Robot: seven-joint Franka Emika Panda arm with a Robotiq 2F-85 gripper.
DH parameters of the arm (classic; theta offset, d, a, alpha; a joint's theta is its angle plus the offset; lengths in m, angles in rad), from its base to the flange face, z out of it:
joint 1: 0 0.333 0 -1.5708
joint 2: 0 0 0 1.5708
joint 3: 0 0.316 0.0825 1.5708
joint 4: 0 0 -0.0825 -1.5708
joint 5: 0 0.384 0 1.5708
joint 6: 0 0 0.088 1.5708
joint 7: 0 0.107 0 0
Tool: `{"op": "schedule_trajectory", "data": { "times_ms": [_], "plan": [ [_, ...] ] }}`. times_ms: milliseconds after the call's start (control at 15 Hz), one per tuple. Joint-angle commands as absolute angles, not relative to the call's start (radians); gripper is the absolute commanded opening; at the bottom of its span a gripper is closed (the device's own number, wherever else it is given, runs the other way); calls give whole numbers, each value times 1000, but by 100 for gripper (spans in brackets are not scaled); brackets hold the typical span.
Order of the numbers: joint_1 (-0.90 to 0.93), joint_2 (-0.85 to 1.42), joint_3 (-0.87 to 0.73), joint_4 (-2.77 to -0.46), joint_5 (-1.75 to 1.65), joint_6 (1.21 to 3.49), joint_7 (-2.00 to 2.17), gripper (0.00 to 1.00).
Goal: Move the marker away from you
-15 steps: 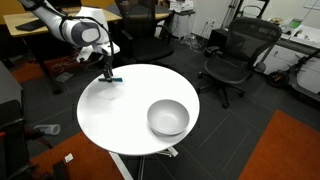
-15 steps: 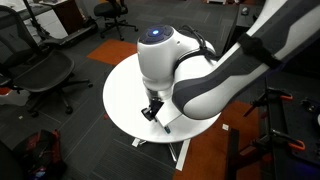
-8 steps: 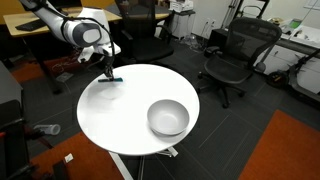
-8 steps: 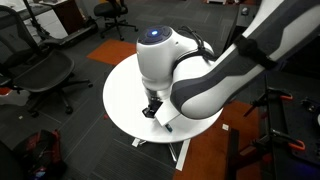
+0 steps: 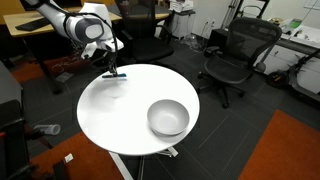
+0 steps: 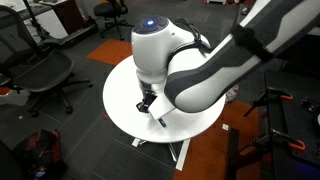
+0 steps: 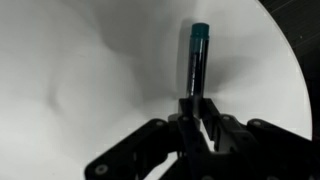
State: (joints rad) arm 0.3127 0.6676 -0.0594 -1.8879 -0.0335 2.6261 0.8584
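**Marker pinched in the claw near the table's rim**

The marker was a thin dark stick with a teal end. In the wrist view it pointed straight away from the claw, teal end farthest out. The claw was clamped on the marker's middle, with its two black fingers pressed against it on either side. About half of the marker's length stuck out past the fingertips over the white tabletop. I could not tell whether the marker touched the surface or hung just above it.

In an exterior view the marker sat close to the edge of the round white table, with the claw directly over it. The white arm reached in from beyond that edge. A white bowl stood upright on the same table, well apart from the marker and toward the opposite side.

In an exterior view the arm's bulky white and black joints filled the middle of the picture and covered much of the table. The claw there was visible under the arm, holding the marker.

Black office chairs stood on the dark floor around the table, and an orange patch of carpet lay off to one side.
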Motion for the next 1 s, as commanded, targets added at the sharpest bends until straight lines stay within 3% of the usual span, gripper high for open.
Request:
{"op": "schedule_trajectory", "data": {
  "times_ms": [0, 933],
  "plan": [
    [312, 663, -91, -1826, -32, 2610, 864, 4],
    [224, 863, -98, -1489, -16, 2517, 773, 4]
  ]
}}
